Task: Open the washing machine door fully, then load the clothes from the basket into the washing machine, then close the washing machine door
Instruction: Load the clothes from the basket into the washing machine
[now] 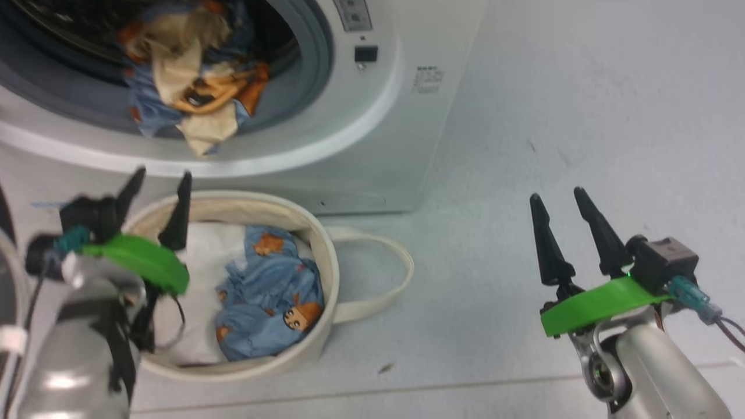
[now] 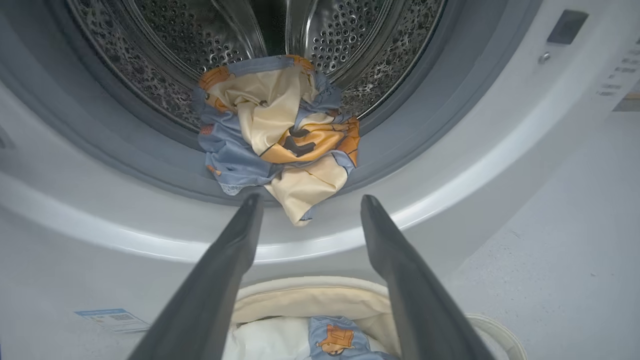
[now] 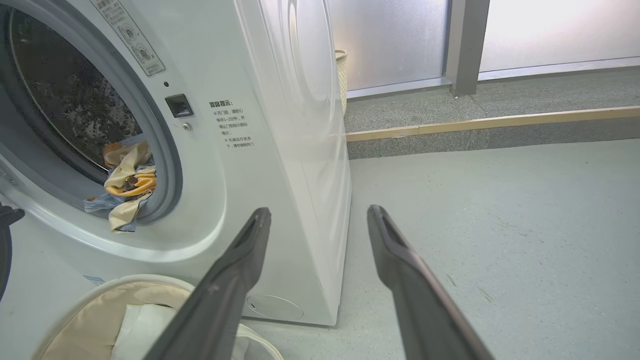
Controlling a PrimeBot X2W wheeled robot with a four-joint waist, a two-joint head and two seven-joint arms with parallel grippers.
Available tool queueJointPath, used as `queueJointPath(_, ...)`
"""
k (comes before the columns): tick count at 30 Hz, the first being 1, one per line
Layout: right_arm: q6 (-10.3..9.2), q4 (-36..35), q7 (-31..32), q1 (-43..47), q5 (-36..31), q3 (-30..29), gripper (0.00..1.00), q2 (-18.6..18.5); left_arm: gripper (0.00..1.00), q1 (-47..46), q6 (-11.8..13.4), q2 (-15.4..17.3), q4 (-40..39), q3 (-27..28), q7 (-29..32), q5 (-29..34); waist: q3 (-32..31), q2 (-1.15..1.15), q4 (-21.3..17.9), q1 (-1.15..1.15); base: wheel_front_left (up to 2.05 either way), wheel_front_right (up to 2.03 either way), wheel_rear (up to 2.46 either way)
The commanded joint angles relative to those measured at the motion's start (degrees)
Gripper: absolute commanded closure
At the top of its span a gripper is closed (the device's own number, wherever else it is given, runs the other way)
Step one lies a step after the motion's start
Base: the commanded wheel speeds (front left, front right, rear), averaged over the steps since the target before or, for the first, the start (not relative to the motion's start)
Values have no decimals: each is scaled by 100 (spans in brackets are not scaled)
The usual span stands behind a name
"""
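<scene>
Left gripper (image 1: 164,172): fingers spread wide, nothing between them. It hovers above the near-left rim of the basket (image 1: 326,256), tips pointing at the front of the washing machine (image 1: 372,145) just under the drum mouth.

Right gripper (image 1: 556,194): also spread wide, nothing held. It hangs over bare floor (image 1: 582,116), well apart from the basket and off the machine's right corner.

Clothes (image 2: 280,135): a bunch of light blue bear-print and cream fabric sits at the bottom of the drum (image 2: 350,40) mouth, draped across the grey gasket (image 2: 415,125). One cream corner hangs out over the white front ring. I see straight into the perforated steel behind it.

Basket: on the floor, close under the machine front; I can't tell whether they touch. Inside, a second bear-print piece (image 1: 268,291) is bunched on the right, against a plain white bundle (image 1: 204,262) on the left. One loop handle (image 1: 401,267) lies flopped out on the floor to the right.

Blue label sticker (image 2: 112,320): on the machine's lower front, near the basket.
</scene>
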Motion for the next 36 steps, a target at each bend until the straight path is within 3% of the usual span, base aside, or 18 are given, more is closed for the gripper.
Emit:
queueJointPath(1,1,-227,-71,-153,-77,90,0,-57,0,-474,-32,308,11,81,-69,154,459,0,-199,-1,0,0,0)
queueJointPath(6,1,-332,-71,-213,-156,24,0,-37,0,-1000,-32,427,285,45,-69,359,763,0,-331,-1,0,0,0)
queueJointPath(12,1,-447,-71,-214,-253,-56,0,0,0,-1652,-32,450,495,292,-69,178,1113,0,-475,-1,0,0,0)
queueJointPath(24,1,-658,-71,-214,-381,-185,0,68,0,-2802,-32,613,1367,-670,-69,-330,1729,0,-621,-1,0,0,0)
queueJointPath(32,1,-754,-71,-204,-436,-230,0,150,0,-3442,126,736,2452,-1042,-62,1,1914,0,-673,-1,0,0,0)
queueJointPath(33,1,-761,-71,-203,-442,-242,0,157,18,-3504,175,737,2518,-1060,-62,18,1926,0,-676,-1,0,0,0)
queueJointPath(34,1,-766,-71,-203,-449,-252,0,164,92,-3556,220,736,2561,-1076,-63,35,1934,0,-678,-1,0,0,0)
queueJointPath(35,1,-770,-71,-201,-455,-260,0,173,100,-3595,248,735,2594,-1103,-64,57,1940,0,-678,-1,0,0,0)
queueJointPath(36,1,-773,-71,-200,-460,-264,0,181,100,-3627,276,734,2624,-1124,-64,74,1944,0,-678,-1,0,0,0)
